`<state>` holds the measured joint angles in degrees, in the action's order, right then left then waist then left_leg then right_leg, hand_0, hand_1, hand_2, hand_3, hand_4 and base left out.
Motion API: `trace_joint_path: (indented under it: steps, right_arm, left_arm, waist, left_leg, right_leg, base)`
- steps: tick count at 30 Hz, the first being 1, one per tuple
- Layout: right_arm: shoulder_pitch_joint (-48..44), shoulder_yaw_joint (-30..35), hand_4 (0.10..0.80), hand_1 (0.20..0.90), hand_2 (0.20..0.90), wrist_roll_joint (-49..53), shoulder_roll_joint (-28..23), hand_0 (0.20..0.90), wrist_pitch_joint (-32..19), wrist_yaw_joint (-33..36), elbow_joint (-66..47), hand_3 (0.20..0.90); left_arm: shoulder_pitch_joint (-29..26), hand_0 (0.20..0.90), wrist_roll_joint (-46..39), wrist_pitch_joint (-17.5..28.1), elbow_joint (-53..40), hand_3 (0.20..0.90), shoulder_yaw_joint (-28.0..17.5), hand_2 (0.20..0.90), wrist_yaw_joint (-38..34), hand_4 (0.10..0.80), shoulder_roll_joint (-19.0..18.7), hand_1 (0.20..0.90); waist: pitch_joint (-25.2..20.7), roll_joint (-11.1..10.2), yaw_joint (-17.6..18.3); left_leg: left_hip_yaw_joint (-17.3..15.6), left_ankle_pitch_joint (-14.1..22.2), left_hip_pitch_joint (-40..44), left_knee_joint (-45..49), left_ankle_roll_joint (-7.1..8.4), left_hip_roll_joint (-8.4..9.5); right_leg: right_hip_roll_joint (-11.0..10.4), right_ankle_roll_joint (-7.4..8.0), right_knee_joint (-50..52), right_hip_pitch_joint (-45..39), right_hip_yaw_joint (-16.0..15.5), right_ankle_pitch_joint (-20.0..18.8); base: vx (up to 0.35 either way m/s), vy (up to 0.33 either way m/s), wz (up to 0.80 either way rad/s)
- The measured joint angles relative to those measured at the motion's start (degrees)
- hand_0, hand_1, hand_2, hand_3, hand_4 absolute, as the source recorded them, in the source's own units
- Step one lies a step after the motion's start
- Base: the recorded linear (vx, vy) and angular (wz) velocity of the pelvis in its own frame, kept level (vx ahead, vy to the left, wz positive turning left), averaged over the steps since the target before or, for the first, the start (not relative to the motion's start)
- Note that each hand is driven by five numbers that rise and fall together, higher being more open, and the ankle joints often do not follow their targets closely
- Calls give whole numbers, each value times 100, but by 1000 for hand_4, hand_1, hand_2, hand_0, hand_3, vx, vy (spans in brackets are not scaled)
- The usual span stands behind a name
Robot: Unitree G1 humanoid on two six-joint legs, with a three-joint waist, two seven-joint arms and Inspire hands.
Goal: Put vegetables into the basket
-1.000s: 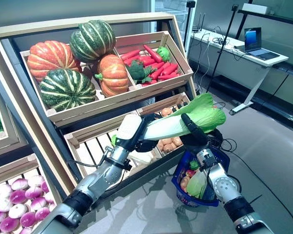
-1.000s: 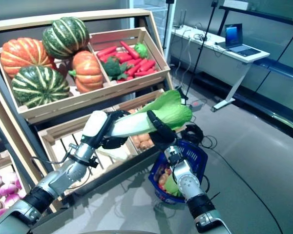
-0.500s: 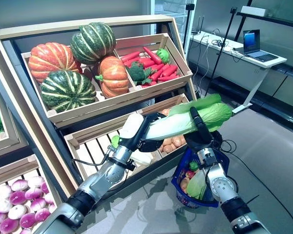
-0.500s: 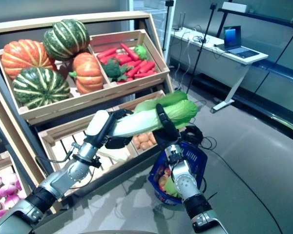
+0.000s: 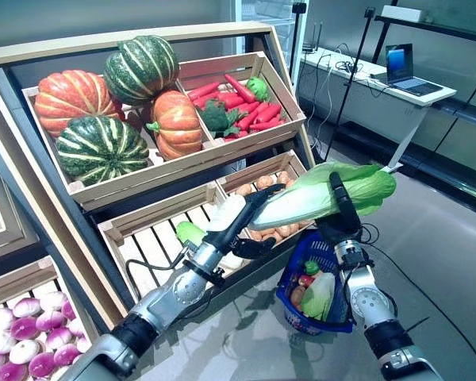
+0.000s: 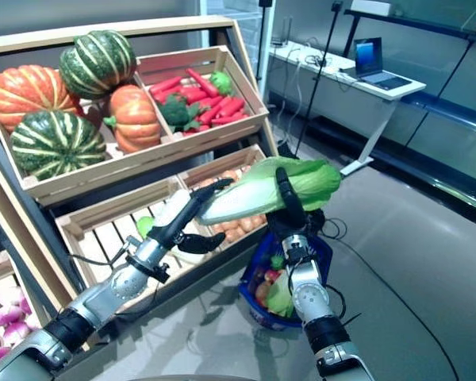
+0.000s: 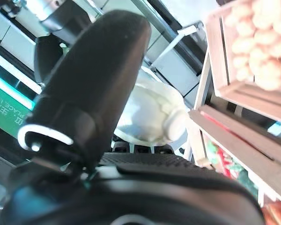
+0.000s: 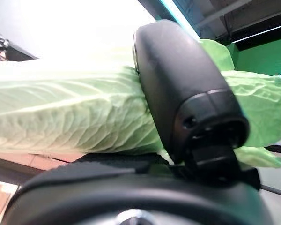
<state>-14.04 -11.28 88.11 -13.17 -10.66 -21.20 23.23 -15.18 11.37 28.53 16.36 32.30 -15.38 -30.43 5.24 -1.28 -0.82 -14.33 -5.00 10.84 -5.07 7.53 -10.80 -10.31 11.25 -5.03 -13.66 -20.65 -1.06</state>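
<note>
Gripping the napa cabbage (image 5: 325, 197) near its leafy end, our right hand (image 5: 345, 226) has its thumb and fingers curled round it, holding it up above the blue basket (image 5: 291, 295), which sits on the floor and already holds a few vegetables. Our left hand (image 5: 242, 226) reaches to the cabbage's white stem end with its fingers stretched out straight, beneath and against it rather than closed on it. Behind them we see the lower wooden crates (image 5: 155, 226), one with potatoes (image 5: 258, 184). Farther back, the upper crates hold pumpkins (image 5: 103, 103) and red carrots (image 5: 246, 99).
</note>
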Motion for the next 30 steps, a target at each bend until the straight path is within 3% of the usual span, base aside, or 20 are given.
trace_joint_path:
  steps: [6, 12, 17, 20, 23, 25, 26, 27, 28, 30]
  right_arm:
    - [8, 34, 400, 300, 300, -91, 6, 300, -10, 197, 192, 300]
    - [28, 531, 400, 300, 300, -694, -36, 300, -170, 522, 509, 300]
    - [130, 947, 400, 300, 300, -1135, -422, 300, -242, 926, 927, 300]
    - [155, 1301, 400, 300, 300, -1194, -628, 300, -303, 1196, 1259, 300]
    - [138, 1479, 400, 300, 300, -1473, -666, 300, -380, 1449, 1488, 300]
    - [144, 1519, 400, 300, 300, -1727, -633, 300, -455, 1706, 1737, 300]
    - [141, 1518, 400, 300, 300, -1828, -640, 300, -492, 1765, 1763, 300]
    - [150, 1525, 400, 300, 300, -1871, -649, 300, -516, 1898, 1796, 300]
    - [170, 1545, 400, 300, 300, -1950, -669, 300, -694, 2068, 1840, 300]
    - [173, 1633, 400, 300, 300, -2026, -773, 300, -816, 2240, 1849, 300]
  left_arm:
    - [289, 900, -572, -303, 73, 900, -139, 900, 395, 800, 97, 900]
    - [515, 900, -898, -862, 952, 900, -529, 900, 399, 800, 313, 900]
    - [750, 900, -1041, -1450, 1288, 900, -1097, 900, 238, 800, 340, 900]
    - [916, 900, -1734, -1917, 2011, 900, -1630, 900, 204, 800, 631, 900]
    - [1223, 900, -2272, -2044, 2806, 900, -2220, 900, 160, 800, 989, 900]
    - [1557, 900, -2474, -2070, 3330, 900, -2499, 900, 174, 800, 1002, 900]
    - [1638, 900, -2520, -2071, 3365, 900, -2535, 900, 180, 800, 1012, 900]
    - [1829, 900, -2575, -2076, 3429, 900, -2541, 900, 189, 800, 1087, 900]
    - [2013, 900, -2567, -2073, 3483, 900, -2520, 900, 224, 800, 1252, 900]
    - [2094, 900, -2562, -2074, 3513, 900, -2316, 900, 241, 800, 1450, 900]
  waist:
    - [-5, 8, -4]
    - [-9, 14, 10]
    - [-11, 18, 14]
    - [-15, 24, 61]
    - [-15, 37, 137]
    - [288, -222, 68]
    - [418, -253, -16]
    - [637, -213, -130]
    - [748, -119, -150]
    - [879, 64, -169]
  left_leg:
    - [-2, 0, 0, 0, 0, -1]
    - [-25, 0, 9, 0, 0, -8]
    - [-58, 0, -10, -1, 0, -20]
    - [-102, 1, -39, -2, 1, -34]
    - [-222, 5, -67, 70, -1, -98]
    - [-20, -15, -737, 1347, 27, -241]
    - [87, -18, -956, 1811, 46, -327]
    - [255, -78, -1176, 2425, 183, -445]
    - [332, 132, -1288, 2364, 274, -454]
    - [212, 119, -1246, 1719, 243, -402]
  right_leg:
    - [0, -1, 0, 3, 3, -4]
    - [4, -2, -1, 19, 24, -6]
    - [15, -4, -3, 82, 81, -18]
    - [23, -11, -4, 134, 137, -36]
    - [71, -36, 3, 219, 266, -19]
    - [68, -306, 343, 527, 469, 147]
    - [64, -375, 436, 551, 499, 169]
    - [110, -458, 399, 397, 622, 135]
    - [137, -493, 298, 300, 608, 107]
    - [178, -496, 282, 327, 581, 89]
  base:
    - [0, -7, 0]
    - [-1, -56, -2]
    - [-20, -109, -5]
    - [-16, -122, -9]
    - [-43, -154, -20]
    - [-45, -56, -26]
    - [114, 135, -41]
    - [170, 226, -27]
    - [176, 233, -17]
    - [57, 242, 1]
